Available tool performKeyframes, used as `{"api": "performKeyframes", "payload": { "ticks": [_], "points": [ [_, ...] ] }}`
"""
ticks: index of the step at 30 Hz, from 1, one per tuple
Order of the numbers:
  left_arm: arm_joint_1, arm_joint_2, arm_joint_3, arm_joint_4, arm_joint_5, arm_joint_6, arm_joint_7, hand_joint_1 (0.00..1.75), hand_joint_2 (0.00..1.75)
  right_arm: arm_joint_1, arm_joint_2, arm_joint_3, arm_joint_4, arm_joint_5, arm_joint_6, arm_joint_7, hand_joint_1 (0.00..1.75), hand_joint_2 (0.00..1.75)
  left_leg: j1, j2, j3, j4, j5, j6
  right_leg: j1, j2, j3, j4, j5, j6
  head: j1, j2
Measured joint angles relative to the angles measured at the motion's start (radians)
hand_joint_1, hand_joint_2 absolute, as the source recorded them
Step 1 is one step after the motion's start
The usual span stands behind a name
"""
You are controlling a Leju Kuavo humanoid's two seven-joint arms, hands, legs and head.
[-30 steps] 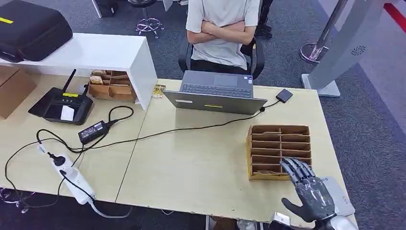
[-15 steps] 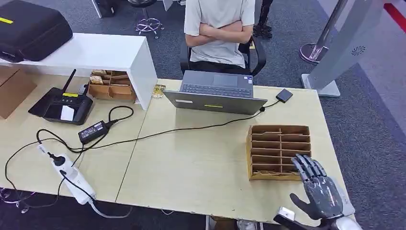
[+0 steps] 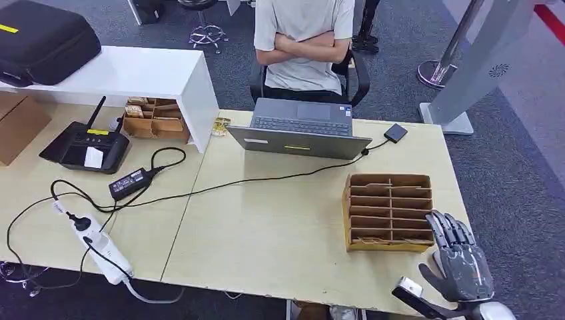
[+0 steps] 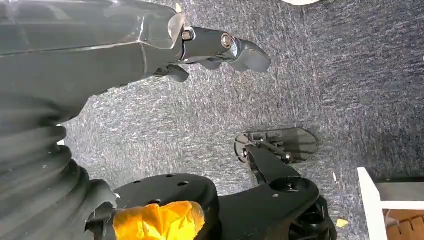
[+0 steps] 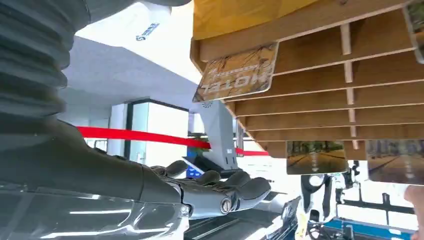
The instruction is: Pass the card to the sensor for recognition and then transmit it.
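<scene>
A wooden card rack (image 3: 390,212) with several slots stands at the right of the table. My right hand (image 3: 460,263) hovers just right of its near corner, over the table edge, with fingers spread and nothing in it. In the right wrist view my right hand (image 5: 220,192) sits close beside the rack (image 5: 310,60), which holds a "MOTEL" card (image 5: 235,75) and two picture cards (image 5: 316,156). A small black square box (image 3: 395,133) is wired to the laptop (image 3: 300,130). My left hand (image 4: 165,47) hangs empty over the carpet, fingers loosely extended.
A person with folded arms (image 3: 303,47) sits behind the laptop. At the left are a black antenna device (image 3: 86,148) with a white card on it, a power brick (image 3: 130,183), a power strip (image 3: 100,247), cables and a white shelf (image 3: 126,73). A grey pillar (image 3: 480,60) stands at the back right.
My right hand has drawn back from the rack's near right corner, moving right and toward the table's right edge. The person has shifted slightly.
</scene>
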Motion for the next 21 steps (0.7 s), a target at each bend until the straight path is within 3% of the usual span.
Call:
{"api": "performKeyframes", "payload": {
  "ticks": [21],
  "points": [
    [-0.001,0.000,0.000,0.000,-0.014,0.000,0.000,0.00,1.75,-0.004,0.052,-0.007,0.064,0.002,-0.008,-0.023,0.00,1.75,0.000,0.000,0.000,0.000,0.000,0.000,0.000,0.000,0.000,0.000,0.000,0.000,0.000,0.000]
  ]
}}
